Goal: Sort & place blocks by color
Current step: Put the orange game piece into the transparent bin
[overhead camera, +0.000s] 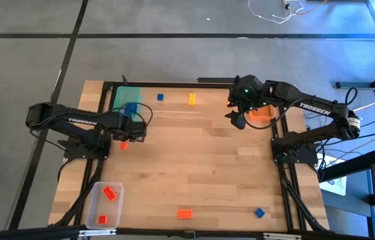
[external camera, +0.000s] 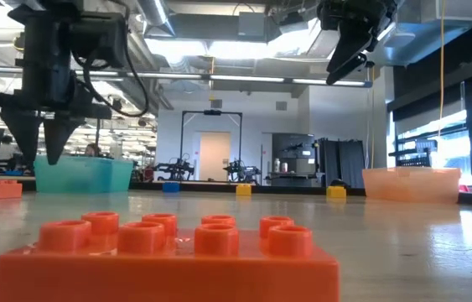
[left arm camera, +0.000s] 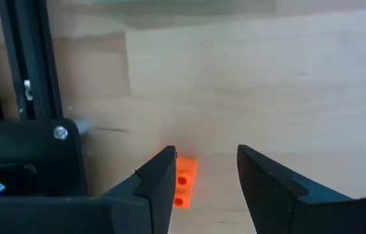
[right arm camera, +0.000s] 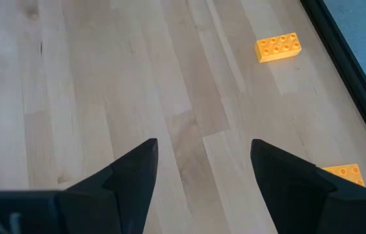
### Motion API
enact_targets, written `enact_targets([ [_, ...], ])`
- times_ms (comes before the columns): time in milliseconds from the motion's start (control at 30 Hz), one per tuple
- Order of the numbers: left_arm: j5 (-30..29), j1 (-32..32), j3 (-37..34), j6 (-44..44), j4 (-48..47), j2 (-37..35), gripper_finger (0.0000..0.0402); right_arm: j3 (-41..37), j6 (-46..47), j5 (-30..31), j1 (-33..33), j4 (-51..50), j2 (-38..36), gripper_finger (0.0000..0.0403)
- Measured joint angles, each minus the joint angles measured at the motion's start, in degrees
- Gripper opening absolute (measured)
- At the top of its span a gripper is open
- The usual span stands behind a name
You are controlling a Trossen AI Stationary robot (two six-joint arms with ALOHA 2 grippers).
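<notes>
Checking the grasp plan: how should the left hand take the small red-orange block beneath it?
From straight above, fingers closing across the two long sides of the red-orange block. It lies flat, studs up, on the table, and the open left hand sits slightly beside it.

"TROSSEN" lettering on left arm (overhead camera: pixel 80 121) and right arm (overhead camera: pixel 310 107).

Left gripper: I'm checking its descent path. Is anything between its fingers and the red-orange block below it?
Nothing: in the left wrist view the open left gripper hangs over bare wood beside the red-orange block.
</notes>
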Motion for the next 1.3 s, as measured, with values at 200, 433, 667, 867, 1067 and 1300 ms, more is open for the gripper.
enact_targets([
  [200,5.5,-0.7,-2.2,-1.4,0.8,0.0,0.0154,0.0,0.0,0.0,0.0,0.0,0.0,0.0245],
  [433,8.6,-2.4,-4.5,-3.2,3.5,0.0,0.0154,0.0,0.0,0.0,0.0,0.0,0.0,0.0245],
  [667,8.4,-3.0,-5.3,-4.0,5.4,1.5,0.0153,0.0,0.0,0.0,0.0,0.0,0.0,0.0245],
  [867,9.3,-3.0,-5.2,-4.0,10.3,3.6,0.0153,0.0,0.0,0.0,0.0,0.0,0.0,0.0245],
  [1067,9.5,-3.0,-5.0,-3.9,18.8,4.1,0.0153,0.0,0.0,0.0,0.0,0.0,0.0,0.0245],
  [1300,7.5,-2.9,-3.0,-2.9,18.2,4.5,0.0153,0.0,0.0,0.0,0.0,0.0,0.0,0.0245],
])
